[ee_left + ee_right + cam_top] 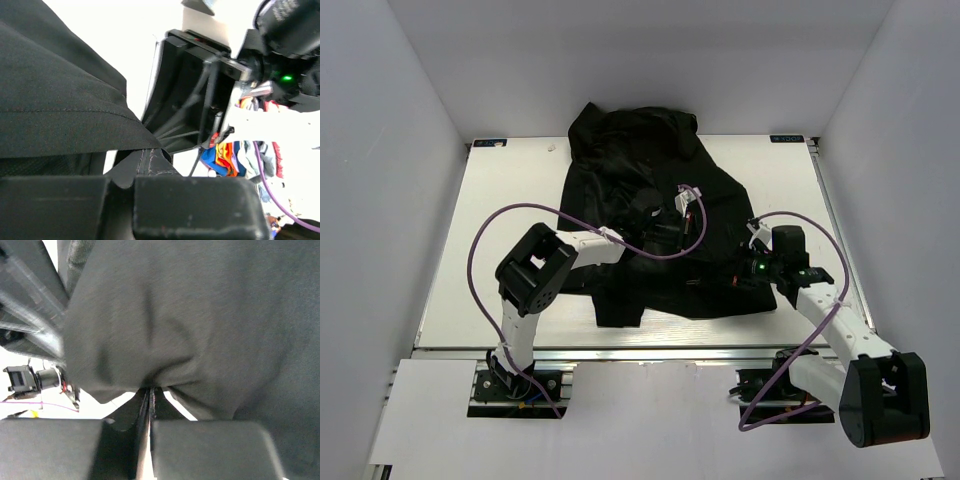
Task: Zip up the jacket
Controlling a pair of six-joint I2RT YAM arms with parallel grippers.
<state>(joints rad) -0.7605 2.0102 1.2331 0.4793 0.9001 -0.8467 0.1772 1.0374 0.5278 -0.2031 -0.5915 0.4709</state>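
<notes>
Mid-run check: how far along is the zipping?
Done: the jacket lies on the table. In hand: the left pincer and the right pincer are each shut on a fold of its black fabric. Left: the zipping itself. None of these views shows whether any of the zip is closed.

No writing can be read. The small blue label (488, 143) at the far left corner of the white table (500, 180) and its twin blue label (786, 139) at the far right corner are too tiny to read; the pale lettering on the black round housing (295, 20) is blurred
</notes>
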